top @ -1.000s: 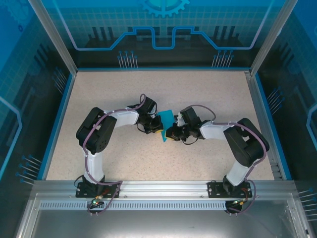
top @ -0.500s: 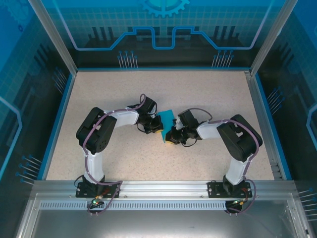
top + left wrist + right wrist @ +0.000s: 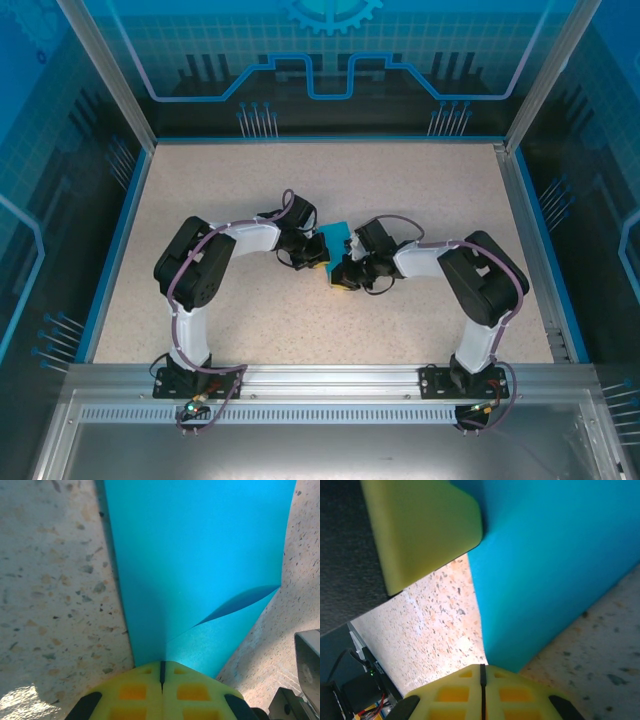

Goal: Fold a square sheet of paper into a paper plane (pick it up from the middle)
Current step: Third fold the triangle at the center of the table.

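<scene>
Two grippers (image 3: 161,666) (image 3: 481,669) pressing on paper (image 3: 336,236) edges, wide tabletop (image 3: 420,190) around.

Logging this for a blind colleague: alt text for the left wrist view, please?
The shut yellow left pincer presses on the narrow end of folded teal-blue paper, which fans upward over the speckled table; one flap lifts at the right.
</scene>
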`<state>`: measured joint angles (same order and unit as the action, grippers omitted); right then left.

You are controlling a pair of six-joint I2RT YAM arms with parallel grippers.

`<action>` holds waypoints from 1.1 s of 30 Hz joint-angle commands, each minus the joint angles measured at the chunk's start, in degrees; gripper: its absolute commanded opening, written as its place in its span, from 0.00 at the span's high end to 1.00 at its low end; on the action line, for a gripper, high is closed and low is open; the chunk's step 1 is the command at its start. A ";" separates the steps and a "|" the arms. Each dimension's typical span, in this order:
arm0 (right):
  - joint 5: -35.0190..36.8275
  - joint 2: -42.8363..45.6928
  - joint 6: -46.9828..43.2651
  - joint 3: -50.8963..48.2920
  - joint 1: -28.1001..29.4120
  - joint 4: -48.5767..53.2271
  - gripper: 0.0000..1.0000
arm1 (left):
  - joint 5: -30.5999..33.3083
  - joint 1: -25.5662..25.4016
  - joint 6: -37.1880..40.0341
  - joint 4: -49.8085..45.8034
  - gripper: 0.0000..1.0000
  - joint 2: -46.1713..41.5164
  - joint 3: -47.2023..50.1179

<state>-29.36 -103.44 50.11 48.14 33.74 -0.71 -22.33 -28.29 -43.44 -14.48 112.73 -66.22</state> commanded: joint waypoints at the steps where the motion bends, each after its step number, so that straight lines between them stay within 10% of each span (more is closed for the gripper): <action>1: 0.51 -1.42 -1.05 1.20 1.13 2.73 0.92 | 5.28 -0.09 0.27 -5.12 1.00 3.02 2.49; 33: 7.65 -5.16 -6.43 7.50 -1.66 11.83 0.93 | 5.26 -0.05 1.59 -6.41 1.00 2.81 0.96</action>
<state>-23.59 -107.11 44.73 56.21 32.21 8.75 -22.28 -28.32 -43.33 -14.52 112.73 -66.24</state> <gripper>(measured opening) 0.073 0.050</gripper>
